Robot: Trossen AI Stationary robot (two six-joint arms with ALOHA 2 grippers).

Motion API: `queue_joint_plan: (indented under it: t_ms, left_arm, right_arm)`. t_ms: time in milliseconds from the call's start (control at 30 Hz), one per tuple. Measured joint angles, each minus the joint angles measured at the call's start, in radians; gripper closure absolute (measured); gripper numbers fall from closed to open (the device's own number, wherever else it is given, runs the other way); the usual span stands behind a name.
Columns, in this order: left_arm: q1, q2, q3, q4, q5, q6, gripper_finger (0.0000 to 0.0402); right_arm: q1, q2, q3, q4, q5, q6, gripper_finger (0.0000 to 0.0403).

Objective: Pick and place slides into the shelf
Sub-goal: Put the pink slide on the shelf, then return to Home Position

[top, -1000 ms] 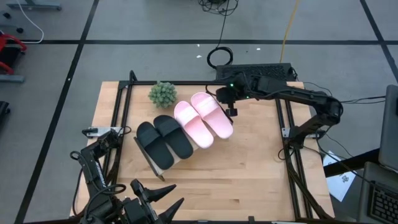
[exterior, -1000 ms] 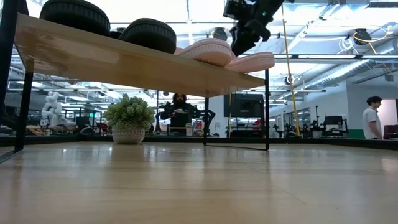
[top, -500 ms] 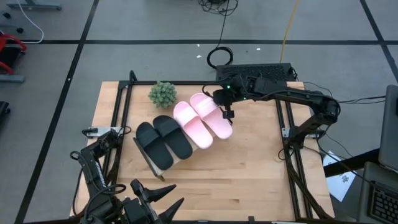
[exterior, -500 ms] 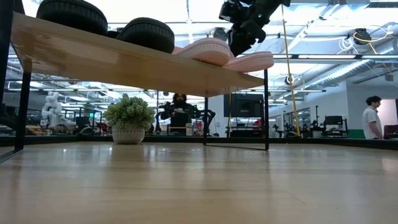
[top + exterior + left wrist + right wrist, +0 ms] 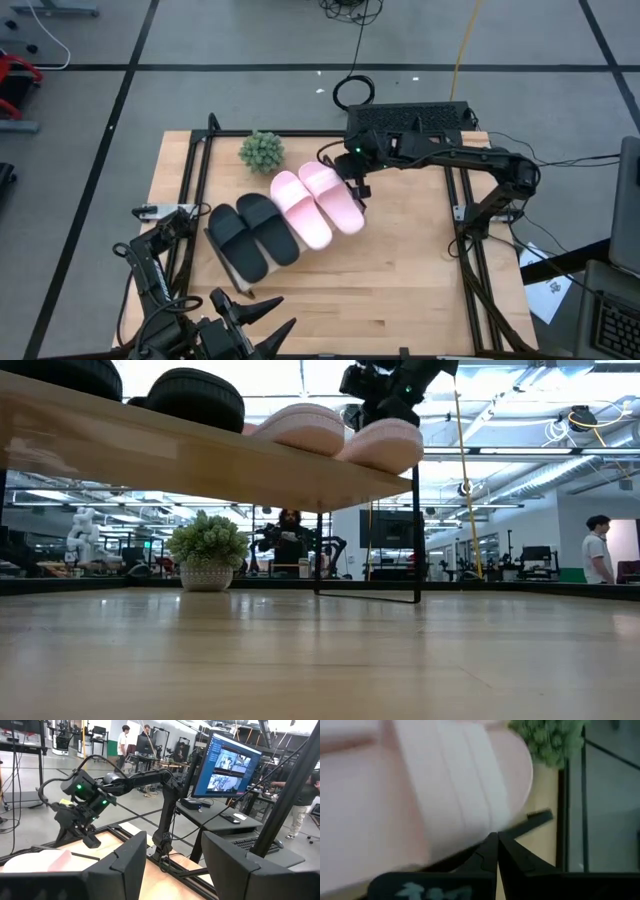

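Note:
The shelf [image 5: 200, 460] is a light-wood board on thin black wire end frames, standing on the table. On it lie the two black slides [image 5: 250, 230] and the two pink slides [image 5: 318, 205], side by side. My right gripper [image 5: 358, 188] is shut and sits at the shelf's right end, beside the outer pink slide [image 5: 380, 445]. The right wrist view shows its tips [image 5: 497, 837] at that slide's edge [image 5: 470, 795], next to a black wire [image 5: 540, 816]. My left gripper [image 5: 172, 855] waits open at the table's near edge [image 5: 245, 318]. My right gripper pushes with its shut fingertips [image 5: 492, 845] at the shelf's right end, right beside the outer pink slide's side edge [image 5: 485, 832]. It comes from the table's right, slanting down. Whether the tips bear on the slide or on the wire end frame, I cannot tell.
A small potted green plant [image 5: 261, 150] stands on the table just beyond the shelf's far side. Black frame rails run along the table's left [image 5: 190, 200] and right [image 5: 465, 220]. A black box [image 5: 410, 117] sits at the far edge. People stand in the room behind.
My right gripper has moved toward the table's left edge, staying shut. The shelf with all four slides on it has slid along the table toward the left and slightly toward the near edge.

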Motion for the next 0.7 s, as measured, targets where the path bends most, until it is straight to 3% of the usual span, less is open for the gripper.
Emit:
queue_joint_plan:
  t_ms: [200, 433, 567, 700]
  left_arm:
    - [0.0, 0.0, 0.0, 0.0, 0.0, 0.001, 0.0211]
    - [0.0, 0.0, 0.0, 0.0, 0.0, 0.005, 0.0211]
    - [0.0, 0.0, 0.0, 0.0, 0.0, 0.006, 0.0211]
    - [-0.005, 0.0, 0.0, 0.0, 0.0, 0.016, 0.0211]
  right_arm:
    - [0.001, 0.001, 0.0, 0.018, 0.114, -0.051, 0.0403]
    - [0.0, -0.034, 0.0, 0.059, 0.157, -0.062, 0.0403]
    - [0.013, -0.104, 0.0, 0.102, 0.238, -0.084, 0.0403]
    - [0.067, -0.215, 0.0, 0.069, 0.25, -0.047, 0.0403]
